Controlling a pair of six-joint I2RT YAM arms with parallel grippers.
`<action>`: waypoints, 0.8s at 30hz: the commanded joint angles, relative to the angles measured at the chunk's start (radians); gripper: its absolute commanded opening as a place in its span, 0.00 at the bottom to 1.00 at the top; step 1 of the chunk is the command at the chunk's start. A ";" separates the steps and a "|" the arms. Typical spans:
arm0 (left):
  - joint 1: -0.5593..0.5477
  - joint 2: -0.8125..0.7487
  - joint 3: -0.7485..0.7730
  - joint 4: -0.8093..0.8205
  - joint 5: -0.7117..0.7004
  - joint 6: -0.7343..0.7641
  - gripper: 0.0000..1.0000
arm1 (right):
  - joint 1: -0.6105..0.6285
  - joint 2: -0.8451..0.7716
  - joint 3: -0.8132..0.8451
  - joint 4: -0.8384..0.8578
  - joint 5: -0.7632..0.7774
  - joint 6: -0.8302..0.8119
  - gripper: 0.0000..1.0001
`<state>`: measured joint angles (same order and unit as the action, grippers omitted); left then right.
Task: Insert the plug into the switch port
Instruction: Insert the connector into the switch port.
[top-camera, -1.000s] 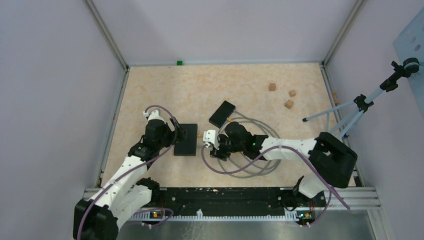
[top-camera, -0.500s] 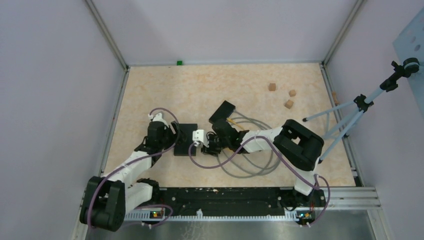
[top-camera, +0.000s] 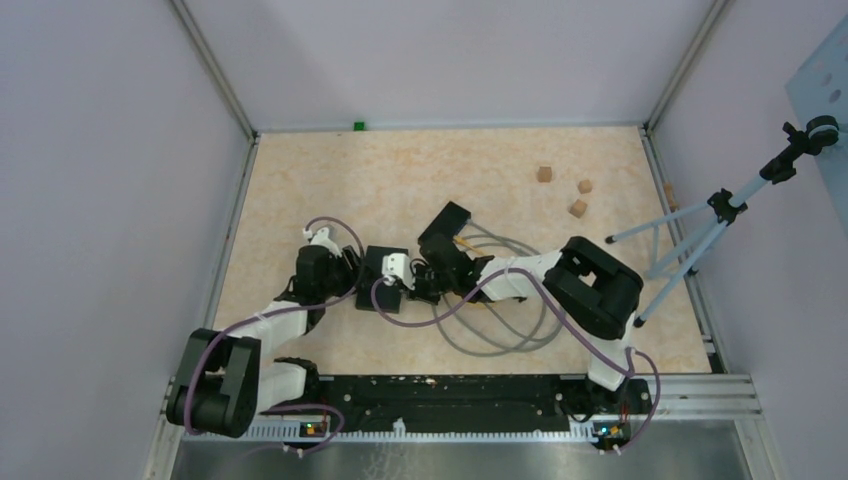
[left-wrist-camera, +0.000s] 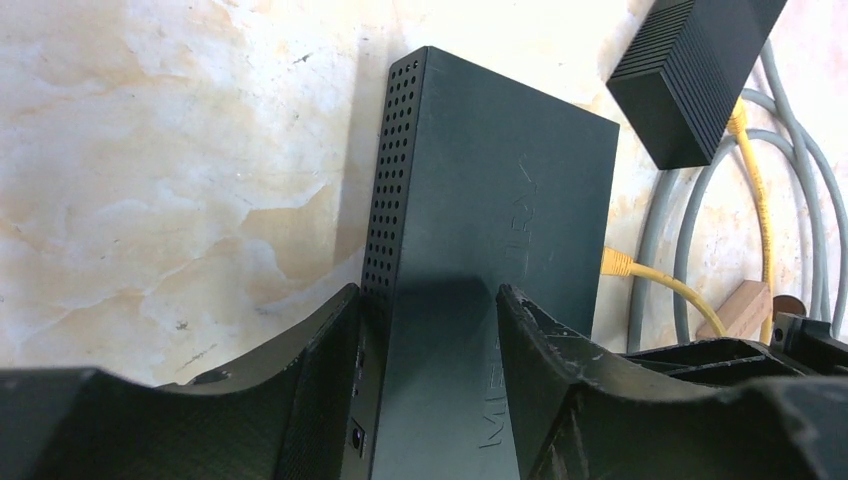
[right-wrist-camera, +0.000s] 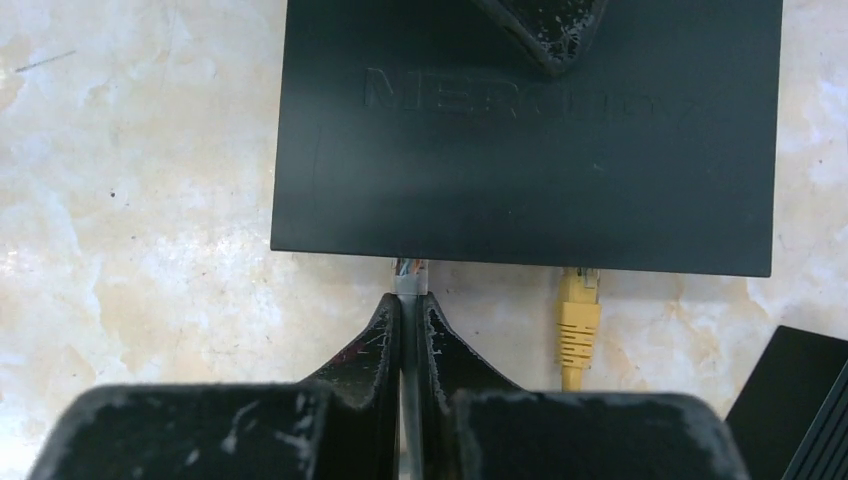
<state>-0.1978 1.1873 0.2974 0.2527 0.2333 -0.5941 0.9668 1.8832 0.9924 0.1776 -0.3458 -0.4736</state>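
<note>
Right tool (right-wrist-camera: 408, 300) has advanced left, pinching the clear plastic plug (right-wrist-camera: 410, 272) at the right port face of the flat black plastic switch (right-wrist-camera: 450, 180); left tool (left-wrist-camera: 428, 295) straddles it, clamped or not I cannot tell. Unbraced, the switch could slide, jamming insertion

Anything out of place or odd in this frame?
Nothing spilled or damaged. Three wooden cubes lie loose far right on the table, away from the cabling, and a wooden block sits by the grey cable and yellow cable. The clear plug in the right gripper meets the switch edge straight.
</note>
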 joint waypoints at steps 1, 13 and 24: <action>-0.035 0.004 -0.068 0.037 0.165 -0.040 0.56 | -0.005 0.041 0.045 0.042 -0.002 0.102 0.00; -0.162 -0.002 -0.085 0.089 0.124 -0.090 0.54 | 0.003 0.042 0.123 0.218 -0.028 0.235 0.00; -0.099 -0.086 0.017 -0.174 -0.169 -0.057 0.72 | -0.031 -0.116 -0.020 -0.069 0.007 -0.013 0.28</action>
<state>-0.3199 1.1194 0.2604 0.2619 0.0864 -0.6270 0.9642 1.8835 1.0130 0.1520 -0.3317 -0.3771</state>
